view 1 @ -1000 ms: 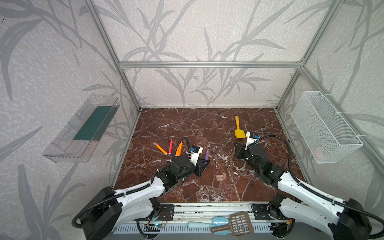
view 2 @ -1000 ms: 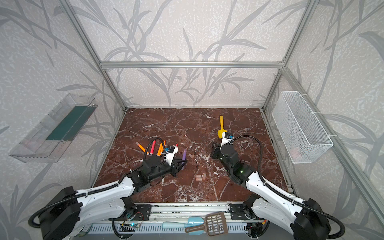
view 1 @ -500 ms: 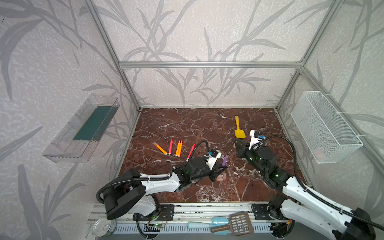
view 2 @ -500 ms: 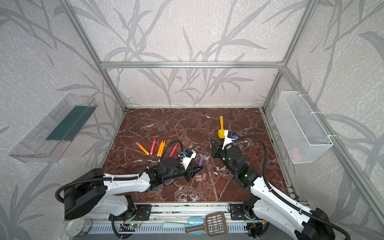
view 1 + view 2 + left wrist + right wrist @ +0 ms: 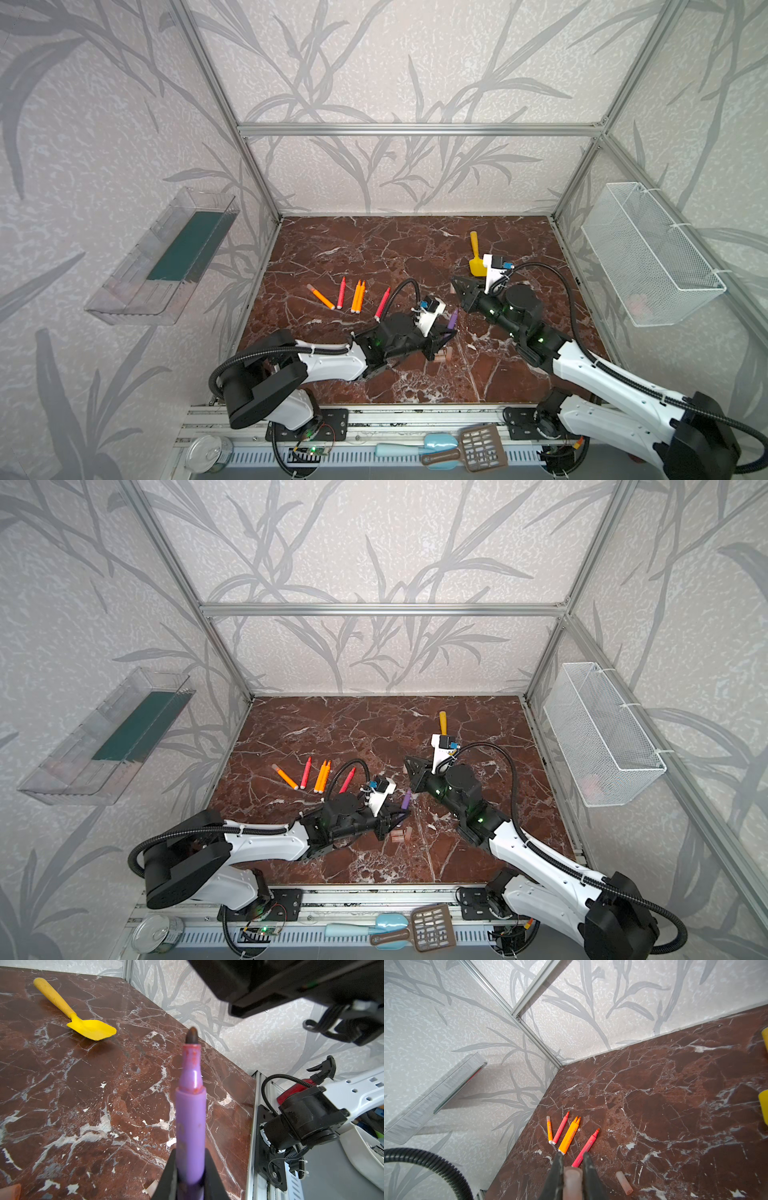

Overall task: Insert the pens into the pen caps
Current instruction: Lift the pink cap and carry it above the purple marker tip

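- In both top views the right gripper (image 5: 458,286) is just a dark wedge, and what it holds can't be made out. The right wrist view shows its fingers clamped on a pale pen cap (image 5: 572,1178), whose rear end is cut off by the frame edge.
- The left gripper (image 5: 441,336) is mostly hidden under its own camera mount (image 5: 428,318) in both top views. The left wrist view shows it closed on the purple pen (image 5: 190,1126), dark tip bare, back end hidden between the fingers.
- Purple pen is held off the marble table (image 5: 374,249), tip slanting up and far-right, near the right gripper but apart from it.
- Loose caps (image 5: 442,356) lie on the table just near-side of the left gripper, partly covered by it; count unclear.
- A single cap (image 5: 624,1182) lies on the table close by the right gripper's fingers.
- Five other pens (image 5: 358,296) fan out left of both grippers; the leftmost orange one has a pale cap on.
- Yellow shovel (image 5: 476,259) sits far right, blade partly behind the right arm's camera and cut off in the right wrist view.
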Motion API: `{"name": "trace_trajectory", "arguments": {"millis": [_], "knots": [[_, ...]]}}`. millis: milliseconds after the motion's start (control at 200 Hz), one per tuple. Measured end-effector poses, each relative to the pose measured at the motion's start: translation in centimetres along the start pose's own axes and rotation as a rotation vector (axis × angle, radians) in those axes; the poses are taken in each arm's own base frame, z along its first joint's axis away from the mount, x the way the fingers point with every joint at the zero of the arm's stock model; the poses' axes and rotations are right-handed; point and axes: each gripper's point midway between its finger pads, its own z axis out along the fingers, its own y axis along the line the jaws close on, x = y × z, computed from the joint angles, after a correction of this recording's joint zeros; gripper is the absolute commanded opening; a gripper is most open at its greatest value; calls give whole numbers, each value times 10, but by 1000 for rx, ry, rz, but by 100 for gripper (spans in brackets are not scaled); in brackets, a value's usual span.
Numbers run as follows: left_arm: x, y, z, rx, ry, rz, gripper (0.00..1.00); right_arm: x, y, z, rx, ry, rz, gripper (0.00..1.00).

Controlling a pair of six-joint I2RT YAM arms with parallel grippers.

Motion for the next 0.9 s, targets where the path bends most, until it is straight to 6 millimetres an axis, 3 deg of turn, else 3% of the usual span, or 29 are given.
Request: {"name": "trace_trajectory", "arguments": {"millis": [360, 905], "knots": [[-6, 3, 0, -19, -30, 0, 0, -6, 7, -6, -36, -28, 22, 0], [-10, 9, -5, -59, -57, 1, 0, 9, 4, -9, -43, -7, 27, 0]]}}
